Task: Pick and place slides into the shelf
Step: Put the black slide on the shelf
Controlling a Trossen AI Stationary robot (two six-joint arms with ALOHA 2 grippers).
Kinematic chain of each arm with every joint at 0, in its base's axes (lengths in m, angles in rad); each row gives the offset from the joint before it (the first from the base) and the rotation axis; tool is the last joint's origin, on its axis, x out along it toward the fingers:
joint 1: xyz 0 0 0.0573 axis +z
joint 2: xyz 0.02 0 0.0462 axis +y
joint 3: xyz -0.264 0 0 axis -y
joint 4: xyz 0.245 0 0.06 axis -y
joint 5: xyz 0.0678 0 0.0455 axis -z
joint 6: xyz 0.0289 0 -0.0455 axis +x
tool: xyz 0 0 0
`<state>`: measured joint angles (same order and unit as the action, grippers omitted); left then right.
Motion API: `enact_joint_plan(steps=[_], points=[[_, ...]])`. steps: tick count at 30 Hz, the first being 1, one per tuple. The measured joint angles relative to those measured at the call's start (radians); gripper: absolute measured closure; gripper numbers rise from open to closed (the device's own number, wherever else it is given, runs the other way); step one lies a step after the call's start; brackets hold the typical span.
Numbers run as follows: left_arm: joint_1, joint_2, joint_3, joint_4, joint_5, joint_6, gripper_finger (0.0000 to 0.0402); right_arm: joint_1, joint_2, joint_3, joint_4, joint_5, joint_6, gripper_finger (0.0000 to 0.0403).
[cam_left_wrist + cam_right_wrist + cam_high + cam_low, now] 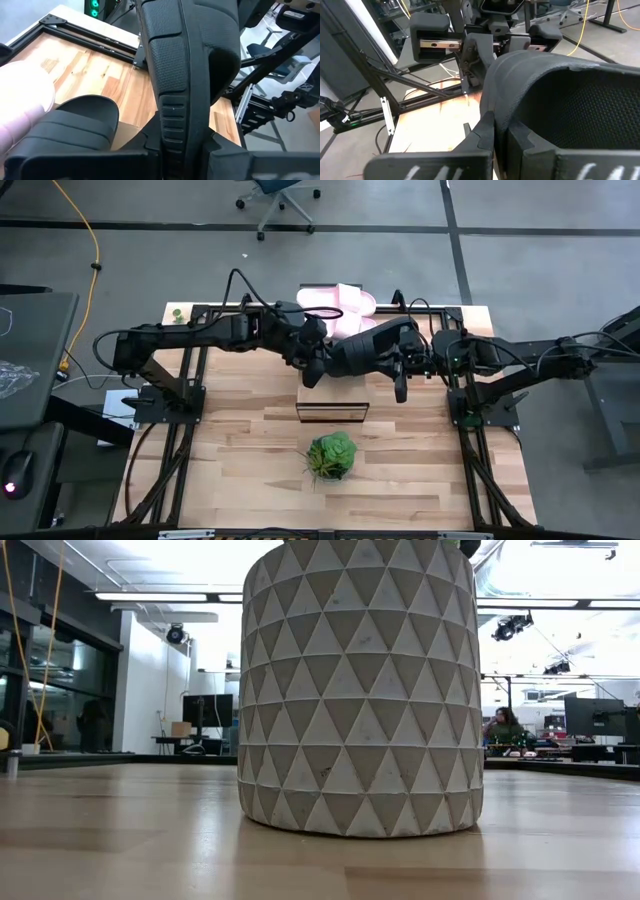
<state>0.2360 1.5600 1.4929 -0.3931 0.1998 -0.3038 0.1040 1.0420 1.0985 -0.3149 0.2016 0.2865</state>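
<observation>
While both dark arms reach in over the far half of the wooden table (250,480), they meet above its middle with 1 black slide (365,350) carried between them, clear of the tabletop.

Near the table's centre, just in front of the arms, stands the small dark-framed shelf (330,412), with 2 pink slides on its far part. In front of that sits a green plant (332,455) in a pale patterned pot (360,690), which fills the low view. The pink slides (335,305) lie at the far edge, behind the arms.

At the right end of the black slide, the right gripper (398,365) is clamped tight on it. From the other side, the left gripper (313,370) has its fingers narrowed against the slide's edge, and appears to grip it too.

My reading is that this is a hand-over in mid-air, before the black slide is placed. Next, 1 gripper likely needs to let go so the other can lower the slide onto the shelf without knocking the plant.
</observation>
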Motion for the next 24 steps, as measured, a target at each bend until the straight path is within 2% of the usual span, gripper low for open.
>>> enact_joint_plan(steps=[2, 20, 24], points=[[0.000, 0.000, 0.000, 0.000, -0.003, 0.008, 0.0376, 0.000, 0.000, 0.000, 0.000, 0.000, 0.000, 0.0403], [-0.001, 0.000, 0.000, 0.004, -0.064, 0.053, 0.0376, 0.000, 0.000, 0.000, 0.002, 0.022, -0.004, 0.0402], [0.000, 0.000, 0.000, 0.022, -0.096, 0.056, 0.0376, 0.000, -0.009, 0.000, 0.005, 0.053, -0.004, 0.0383]])
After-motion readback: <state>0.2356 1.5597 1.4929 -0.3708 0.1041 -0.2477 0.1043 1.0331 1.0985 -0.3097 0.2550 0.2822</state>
